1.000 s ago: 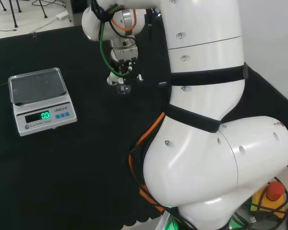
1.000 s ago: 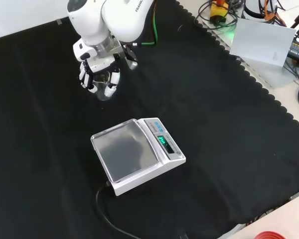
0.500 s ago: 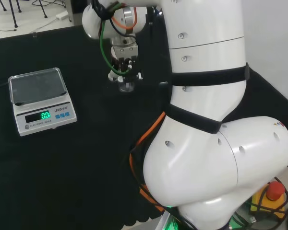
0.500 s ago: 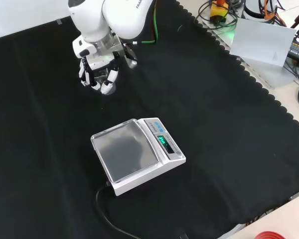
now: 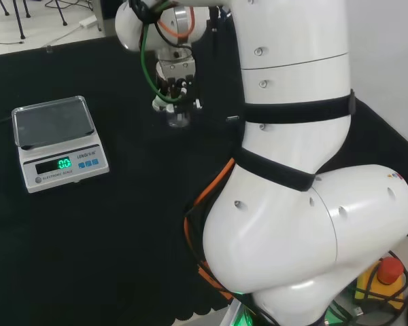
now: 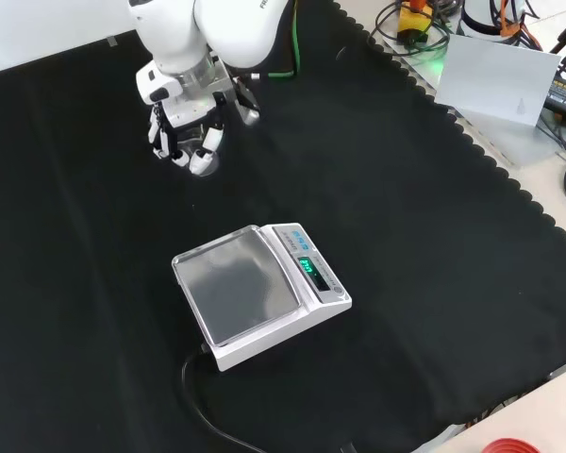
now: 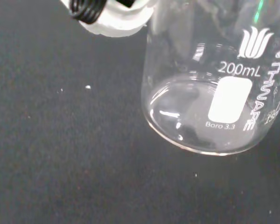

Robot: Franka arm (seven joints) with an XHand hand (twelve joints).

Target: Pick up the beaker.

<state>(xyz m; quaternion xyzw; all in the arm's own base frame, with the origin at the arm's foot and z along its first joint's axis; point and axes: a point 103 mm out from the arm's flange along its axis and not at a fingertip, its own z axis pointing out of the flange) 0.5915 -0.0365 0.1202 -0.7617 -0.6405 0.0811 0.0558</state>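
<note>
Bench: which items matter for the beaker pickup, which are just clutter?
Job:
- glass beaker, looks empty
- hand, fingers curled round the beaker

Lying about:
- electronic scale, display lit, pan bare
- black cloth

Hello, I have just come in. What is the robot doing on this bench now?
The white arm has its hand closed around a clear glass beaker. In the wrist view the beaker looks empty, and its base seems to hang above the black cloth, so the pick-up appears under way. An electronic scale stands apart from the hand on the cloth, with its display lit and nothing on its pan.
</note>
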